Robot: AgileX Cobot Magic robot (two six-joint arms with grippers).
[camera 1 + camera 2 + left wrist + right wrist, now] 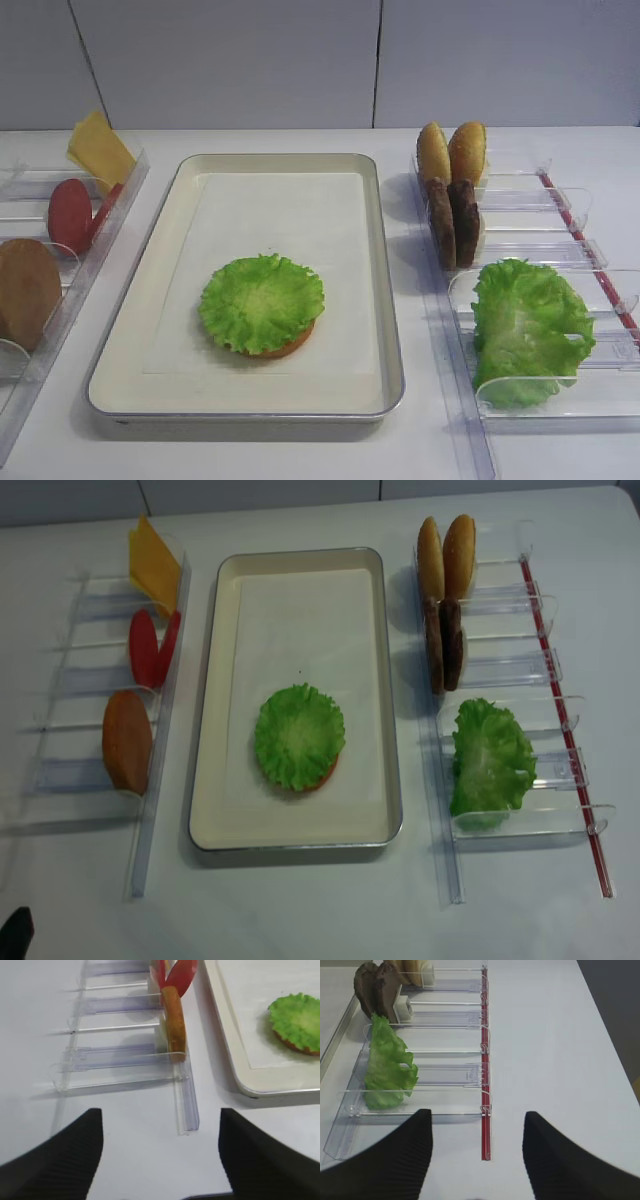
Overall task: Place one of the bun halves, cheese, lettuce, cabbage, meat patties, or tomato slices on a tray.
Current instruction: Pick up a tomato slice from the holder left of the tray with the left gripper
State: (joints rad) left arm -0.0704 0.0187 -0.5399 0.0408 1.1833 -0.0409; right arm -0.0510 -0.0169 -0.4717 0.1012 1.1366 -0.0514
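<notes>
Left gripper moving, right one idle, both spread wide, nothing held.
Tray (135,330) already has a round lettuce (262,301) on a bun half. Risk: left gripper (160,1147) reaching for upright tomato slices (152,648) in the left rack (70,720) clips the neighbouring brown disc (127,740), or pinches two slices together.

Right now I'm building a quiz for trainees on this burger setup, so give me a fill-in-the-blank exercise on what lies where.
1. On the tray, a lettuce leaf lies on top of a ____.
2. In the left rack, the cheese stands at the ____ end.
3. In the right rack, the patties stand between the buns and the ____.

Missing words: bun half; far; lettuce
</notes>
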